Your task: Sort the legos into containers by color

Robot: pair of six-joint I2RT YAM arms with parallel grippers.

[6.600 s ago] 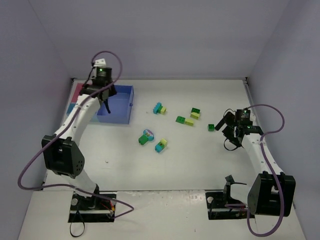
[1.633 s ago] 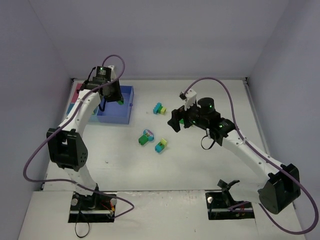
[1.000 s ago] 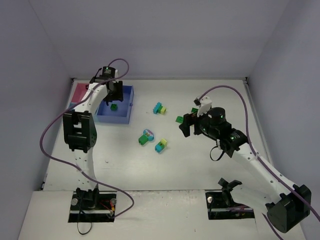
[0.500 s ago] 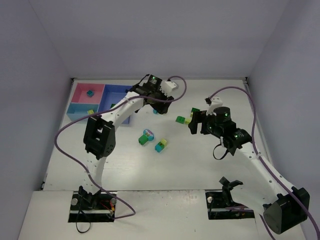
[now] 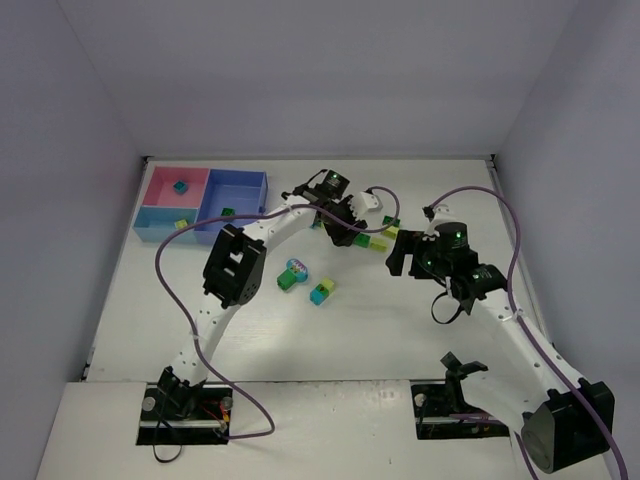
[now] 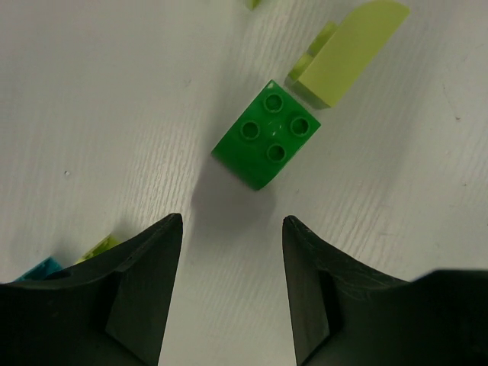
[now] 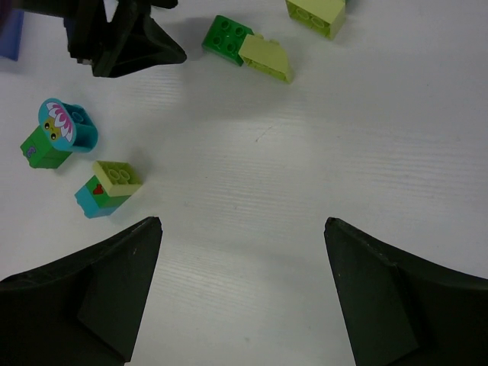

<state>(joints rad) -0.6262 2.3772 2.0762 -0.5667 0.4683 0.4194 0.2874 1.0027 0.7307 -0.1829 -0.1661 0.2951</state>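
Observation:
My left gripper (image 5: 347, 234) is open and empty, low over the table centre. In the left wrist view its jaws (image 6: 232, 221) stand just short of a dark green 2x2 lego (image 6: 265, 145) beside a yellow-green sloped lego (image 6: 347, 53). My right gripper (image 5: 400, 256) is open wide and empty (image 7: 242, 221), just right of that pair (image 7: 227, 34). The pink tray (image 5: 160, 182) holds a teal lego (image 5: 180, 186). The light-blue tray (image 5: 155, 220) holds a yellow-green lego (image 5: 181, 224). The medium-blue tray (image 5: 248, 195) holds a dark green lego (image 5: 228, 212).
A green lego with a teal flower piece (image 5: 293, 272) and a teal and yellow-green pair (image 5: 322, 290) lie nearer the front. A yellow-green and dark green brick (image 5: 390, 226) lies between the grippers. Another teal and yellow-green pair (image 6: 46, 268) lies beside my left finger.
My left arm has swung from the medium-blue tray, where a dark green lego now lies, right to the table centre. My right arm has drawn back to the right.

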